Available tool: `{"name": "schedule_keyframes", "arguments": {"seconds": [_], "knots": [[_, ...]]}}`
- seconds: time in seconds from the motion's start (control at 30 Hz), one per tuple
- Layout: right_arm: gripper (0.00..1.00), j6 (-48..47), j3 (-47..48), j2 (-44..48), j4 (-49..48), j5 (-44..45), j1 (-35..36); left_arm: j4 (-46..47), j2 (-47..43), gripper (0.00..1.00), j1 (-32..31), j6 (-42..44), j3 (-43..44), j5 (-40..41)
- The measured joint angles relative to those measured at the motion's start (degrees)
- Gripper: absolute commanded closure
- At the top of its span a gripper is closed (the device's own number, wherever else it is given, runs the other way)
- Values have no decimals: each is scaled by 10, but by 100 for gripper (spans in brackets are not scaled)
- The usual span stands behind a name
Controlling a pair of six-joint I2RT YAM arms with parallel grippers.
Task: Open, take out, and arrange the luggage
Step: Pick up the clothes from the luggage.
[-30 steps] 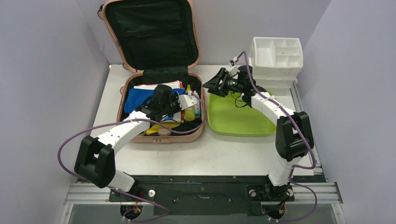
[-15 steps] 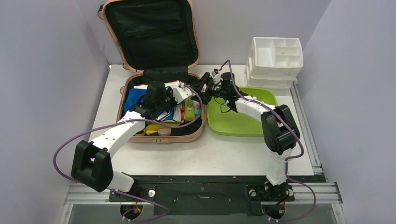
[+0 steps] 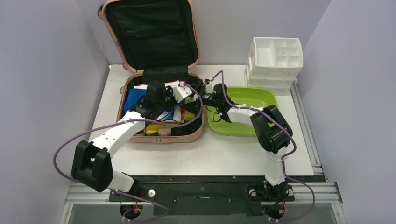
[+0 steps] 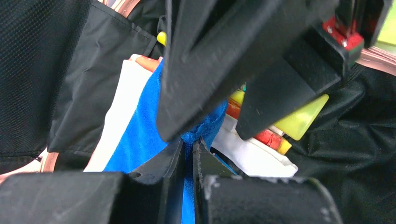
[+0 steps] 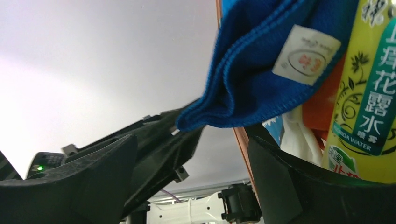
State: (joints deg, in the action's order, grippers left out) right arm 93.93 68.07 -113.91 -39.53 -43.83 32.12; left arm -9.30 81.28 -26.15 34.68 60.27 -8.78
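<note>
Largest first: table [image 3: 233, 154], walled at left, back and right, with open room along the near strip in front of the luggage [image 3: 163, 138]. Stands open at the table's back left, lid upright against the rear wall, base packed full. Just right of the luggage, close to its rim: lime-green tray [image 3: 247, 127]. Farther right and back, well apart from the luggage: white organizer [image 3: 275, 58] in the rear corner. Little free room over the luggage's right rim, with both wrists crowded there.

Over the luggage's middle: left gripper [image 4: 187, 145], clenched on a fold of blue cloth [image 4: 140, 135] drawn up above the other contents. At the luggage's right rim: right gripper [image 5: 191, 149], jaws spread wide, gripping nothing, with a corner of the same cloth above the gap between them. Cannot tell whether that corner touches either finger. Beside the corner, inside the luggage: yellow-green bottle [image 5: 369, 93].
</note>
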Motion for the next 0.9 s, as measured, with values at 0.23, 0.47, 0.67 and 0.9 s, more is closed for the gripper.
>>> {"name": "schedule_keyframes", "arguments": {"seconds": [0.23,0.47,0.67,0.9], "knots": [[16,13,-8,-2,-4,5,12,1,0,100,0,0,0,0],[15,3,14,-18,14,10,12,1,-1,100,0,-6,0,-5],[15,-20,58,-53,52,20,5,1,-9,100,0,-11,0,-17],[14,-56,107,-65,85,26,2,0,-32,99,0,-11,0,-31]]}}
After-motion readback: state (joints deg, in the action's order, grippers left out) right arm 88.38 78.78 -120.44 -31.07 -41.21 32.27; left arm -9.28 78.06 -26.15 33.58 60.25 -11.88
